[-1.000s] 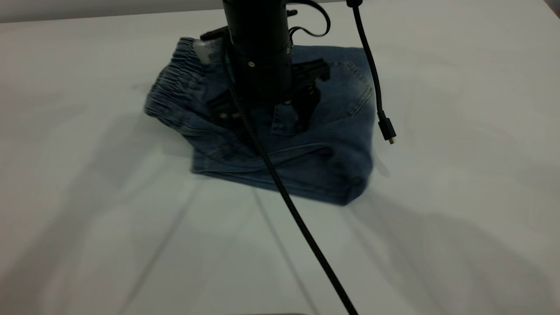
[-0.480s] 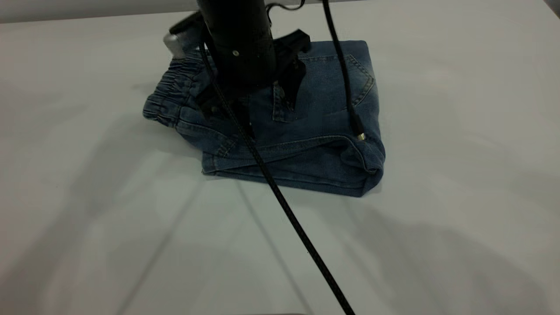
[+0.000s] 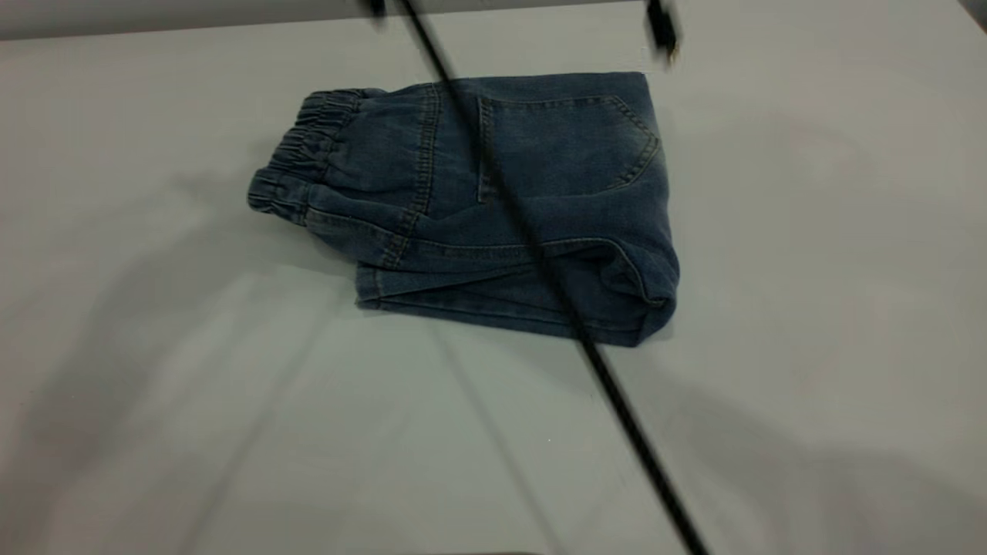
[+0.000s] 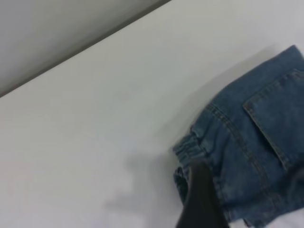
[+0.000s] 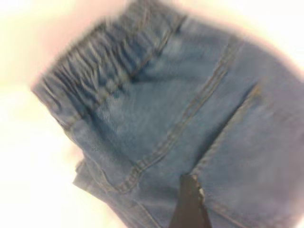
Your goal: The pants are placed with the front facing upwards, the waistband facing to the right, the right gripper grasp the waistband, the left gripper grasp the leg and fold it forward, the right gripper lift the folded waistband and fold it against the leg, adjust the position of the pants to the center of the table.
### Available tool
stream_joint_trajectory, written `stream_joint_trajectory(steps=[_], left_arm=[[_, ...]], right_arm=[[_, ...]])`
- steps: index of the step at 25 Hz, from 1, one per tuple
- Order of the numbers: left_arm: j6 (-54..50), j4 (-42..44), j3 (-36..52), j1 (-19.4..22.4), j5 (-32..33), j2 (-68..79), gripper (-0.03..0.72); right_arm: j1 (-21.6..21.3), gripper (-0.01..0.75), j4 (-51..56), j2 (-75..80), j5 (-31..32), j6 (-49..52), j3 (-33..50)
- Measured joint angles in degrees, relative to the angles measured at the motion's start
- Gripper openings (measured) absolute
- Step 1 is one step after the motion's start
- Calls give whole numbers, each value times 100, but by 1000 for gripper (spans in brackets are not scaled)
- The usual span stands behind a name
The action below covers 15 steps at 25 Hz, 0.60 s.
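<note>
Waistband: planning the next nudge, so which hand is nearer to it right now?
Right, probably. The right hand hangs close over the pants, with the waistband filling much of its wrist view. The left hand is farther off; the waistband looks small from there.

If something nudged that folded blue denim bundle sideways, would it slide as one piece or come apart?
The folded blue denim pants probably slide together, lying flat on the smooth white table. The ruffled elastic waistband sticks out loose, so it may flop or drag.

One pants (image 3: 493,208), one table (image 3: 810,308), two cables (image 3: 617,385).
</note>
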Motion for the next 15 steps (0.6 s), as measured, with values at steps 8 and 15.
stream_joint_trajectory(steps=[8, 15], left_arm=[[-5, -6, 7, 0, 905, -1233, 465], [-357, -6, 628, 0, 905, -2495, 465]], right_arm=[[0, 477, 98, -1965, 125, -295, 0], [0, 475, 128, -3818, 158, -355, 515]])
